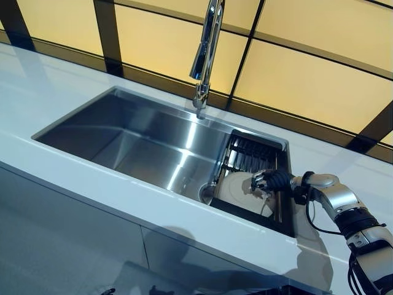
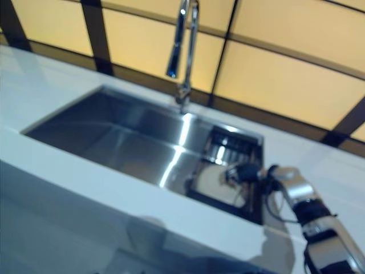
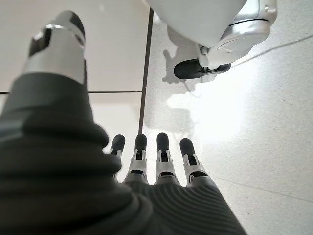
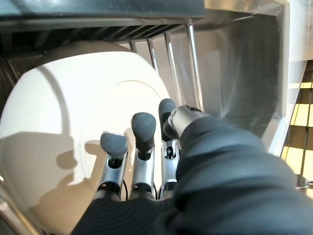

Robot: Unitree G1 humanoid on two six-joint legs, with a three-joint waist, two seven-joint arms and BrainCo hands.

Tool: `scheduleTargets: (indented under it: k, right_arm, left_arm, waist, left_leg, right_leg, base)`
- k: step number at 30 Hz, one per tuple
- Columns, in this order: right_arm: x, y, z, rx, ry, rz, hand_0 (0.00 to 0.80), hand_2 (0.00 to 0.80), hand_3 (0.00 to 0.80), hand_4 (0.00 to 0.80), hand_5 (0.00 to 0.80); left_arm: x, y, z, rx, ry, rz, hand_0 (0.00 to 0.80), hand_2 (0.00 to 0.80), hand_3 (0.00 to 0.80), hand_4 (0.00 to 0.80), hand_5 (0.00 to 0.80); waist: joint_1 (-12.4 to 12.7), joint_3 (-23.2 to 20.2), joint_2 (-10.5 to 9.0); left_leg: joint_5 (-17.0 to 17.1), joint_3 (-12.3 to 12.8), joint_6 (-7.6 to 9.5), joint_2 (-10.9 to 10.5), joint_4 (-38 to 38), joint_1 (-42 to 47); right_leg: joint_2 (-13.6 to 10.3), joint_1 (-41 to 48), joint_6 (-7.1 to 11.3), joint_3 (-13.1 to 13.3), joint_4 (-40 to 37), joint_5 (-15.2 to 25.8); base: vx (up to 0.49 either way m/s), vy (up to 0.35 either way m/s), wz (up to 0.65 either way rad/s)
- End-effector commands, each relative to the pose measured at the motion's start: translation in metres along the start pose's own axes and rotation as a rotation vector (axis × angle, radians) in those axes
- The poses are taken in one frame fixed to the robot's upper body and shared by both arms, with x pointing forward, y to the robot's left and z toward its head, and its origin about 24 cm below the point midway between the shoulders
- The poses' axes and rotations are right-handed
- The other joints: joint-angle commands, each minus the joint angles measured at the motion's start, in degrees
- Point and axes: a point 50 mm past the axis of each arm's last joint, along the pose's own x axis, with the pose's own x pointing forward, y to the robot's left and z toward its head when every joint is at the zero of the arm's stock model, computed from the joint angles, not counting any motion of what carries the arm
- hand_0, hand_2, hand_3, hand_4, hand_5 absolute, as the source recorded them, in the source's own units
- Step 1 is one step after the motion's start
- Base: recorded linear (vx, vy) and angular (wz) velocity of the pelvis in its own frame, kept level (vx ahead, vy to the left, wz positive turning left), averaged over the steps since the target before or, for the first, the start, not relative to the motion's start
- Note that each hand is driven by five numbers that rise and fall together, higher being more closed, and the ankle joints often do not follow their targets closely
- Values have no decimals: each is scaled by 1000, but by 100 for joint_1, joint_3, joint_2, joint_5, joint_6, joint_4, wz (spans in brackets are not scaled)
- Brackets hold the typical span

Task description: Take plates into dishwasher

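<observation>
White plate [image 1: 239, 189] lay in the dark rack [image 1: 258, 153] at the steel sink's [image 1: 141, 138] right end, the right hand [image 1: 270, 180] over it. Right wrist view: fingers [image 4: 143, 147] curled, above the plate. Left wrist view: left hand [image 3: 161, 166] relaxed over floor [image 3: 254, 127].

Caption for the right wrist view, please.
Right hand, fingers curled, reaches over the white plate in the sink's dark rack.

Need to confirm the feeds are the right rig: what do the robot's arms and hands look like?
Right arm: silver-grey segments, black joint bands, a black cable at the wrist. Right hand and left hand: silver fingers with dark rounded tips and dark ribbed covers over back and wrist.
</observation>
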Motion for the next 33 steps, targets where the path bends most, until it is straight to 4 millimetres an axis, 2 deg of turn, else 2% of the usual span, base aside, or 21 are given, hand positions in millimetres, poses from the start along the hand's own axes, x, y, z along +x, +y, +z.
scheduleTargets:
  k: [1,2,3,4,29,33]
  right_arm:
    - [-3,-3,18,-52,-46,-4,800,800,800,800,800]
    - [-3,-4,17,-52,-41,-8,800,800,800,800,800]
    - [-3,-5,17,-63,-32,-13,464,464,464,464,464]
    - [-4,-6,17,-71,-27,-19,0,0,0,0,0]
    - [-22,-36,48,-225,16,-233,0,0,0,0,0]
    - [-31,-49,60,-270,42,-337,0,0,0,0,0]
  left_arm:
    - [4,3,20,86,-73,-13,0,0,0,0,0]
    - [4,3,21,86,-73,-13,0,0,0,0,0]
    - [4,2,21,87,-73,-12,0,0,0,0,0]
    - [4,3,21,88,-73,-12,0,0,0,0,0]
    - [5,5,33,102,-101,-10,0,0,0,0,0]
    - [6,6,37,103,-107,-7,0,0,0,0,0]
  waist:
    - [163,-18,1]
    - [166,-12,1]
    - [170,-5,-2]
    - [172,-2,-2]
    - [264,304,5]
    - [302,378,-28]
  left_leg:
    - [-434,98,197,-133,384,-184]
    - [-432,94,196,-134,386,-186]
    - [-430,88,193,-133,388,-189]
    - [-433,87,192,-130,388,-187]
    - [-419,17,174,-126,544,-351]
    - [-409,4,159,-112,573,-408]
  right_leg:
    - [-392,-325,592,-8,693,143]
    - [-394,-323,591,-10,693,143]
    - [-394,-320,590,-15,692,141]
    - [-396,-321,592,-20,695,140]
    - [-400,-389,571,-64,739,184]
    - [-373,-408,553,-77,726,195]
  base:
    - [0,0,0]
    - [0,0,0]
    - [0,0,0]
    - [0,0,0]
    - [0,0,0]
    - [-1,-20,3]
